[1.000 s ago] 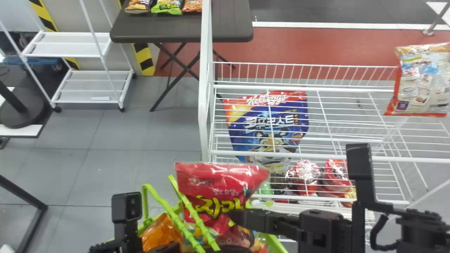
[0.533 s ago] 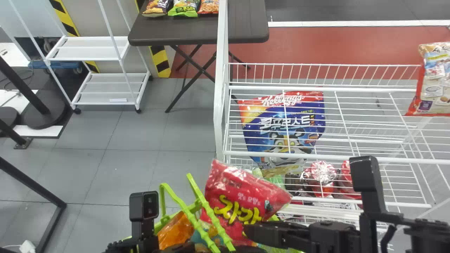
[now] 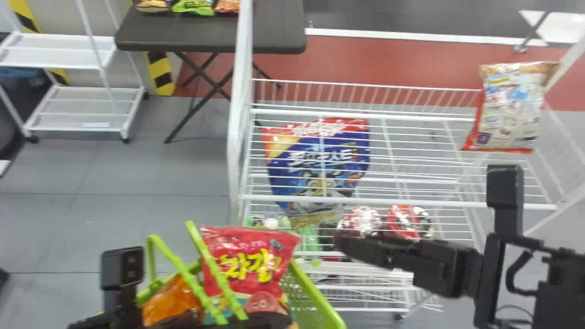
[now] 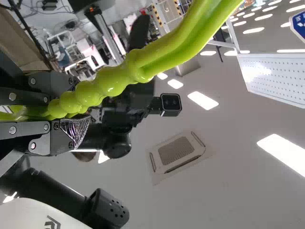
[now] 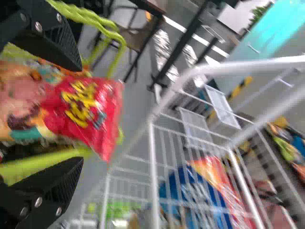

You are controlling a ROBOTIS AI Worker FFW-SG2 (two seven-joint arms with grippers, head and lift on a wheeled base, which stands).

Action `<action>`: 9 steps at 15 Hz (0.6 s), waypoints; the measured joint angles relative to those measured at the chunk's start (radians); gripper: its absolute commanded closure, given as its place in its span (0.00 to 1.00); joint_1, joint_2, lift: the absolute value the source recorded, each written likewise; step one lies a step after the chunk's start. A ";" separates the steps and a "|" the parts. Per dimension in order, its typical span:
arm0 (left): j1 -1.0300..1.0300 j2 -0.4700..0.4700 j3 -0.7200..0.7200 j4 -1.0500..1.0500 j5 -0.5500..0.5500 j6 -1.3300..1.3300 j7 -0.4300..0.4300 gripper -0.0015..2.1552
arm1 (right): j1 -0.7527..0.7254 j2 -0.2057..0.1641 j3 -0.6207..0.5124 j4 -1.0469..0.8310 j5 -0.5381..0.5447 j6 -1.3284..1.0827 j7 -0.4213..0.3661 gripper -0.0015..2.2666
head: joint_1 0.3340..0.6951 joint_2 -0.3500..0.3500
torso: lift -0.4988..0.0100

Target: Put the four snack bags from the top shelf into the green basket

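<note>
The left gripper (image 4: 71, 113) clamped the ribbed green plastic basket handle (image 3: 185, 274), lower left, presumably for stability; the right gripper (image 5: 80, 114), fingers apart, stood beside the glossy red bag (image 3: 249, 256).

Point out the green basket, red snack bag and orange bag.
Green basket (image 3: 315, 292), head view: right rim.
Red snack bag (image 3: 251, 237), head view: upper front.
Orange bag (image 3: 167, 299), head view: visible middle.

On the red bag (image 3: 247, 269) in the green basket (image 3: 322, 301), we read the large yellow Korean characters "자갈". The blue bag (image 3: 292, 176) bore white Korean lettering, of which we made out "스트"; its top line was blurred. We found the small print on the cream-coloured bag (image 3: 509, 109) and the blue-and-white sign (image 4: 299, 24) illegible.
</note>
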 measured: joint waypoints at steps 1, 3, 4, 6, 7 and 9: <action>-0.005 0.001 0.003 0.014 0.025 -0.013 0.000 1.00 | -0.030 -0.001 -0.041 0.028 0.037 0.000 0.000 0.02 | 1.00 0.17 | 0.98; -0.018 0.008 0.007 0.046 0.083 -0.043 0.000 1.00 | -0.085 -0.003 -0.071 0.107 0.164 -0.081 0.001 0.02 | 1.00 0.04 | 0.98; -0.023 0.011 0.009 0.061 0.106 -0.052 0.000 1.00 | -0.118 -0.005 -0.074 0.161 0.241 -0.188 0.001 0.02 | 1.00 0.01 | 0.98; -0.029 0.014 0.011 0.078 0.122 -0.055 0.000 1.00 | -0.191 -0.009 -0.074 0.288 0.373 -0.428 0.001 0.02 | 1.00 0.00 | 0.98; -0.030 0.015 0.012 0.082 0.124 -0.055 0.000 1.00 | -0.236 -0.017 -0.072 0.374 0.439 -0.566 0.000 0.02 | 1.00 0.00 | 0.98; -0.029 0.015 0.016 0.086 0.125 -0.053 0.000 1.00 | -0.318 -0.035 -0.064 0.537 0.548 -0.776 -0.006 0.02 | 1.00 0.00 | 0.98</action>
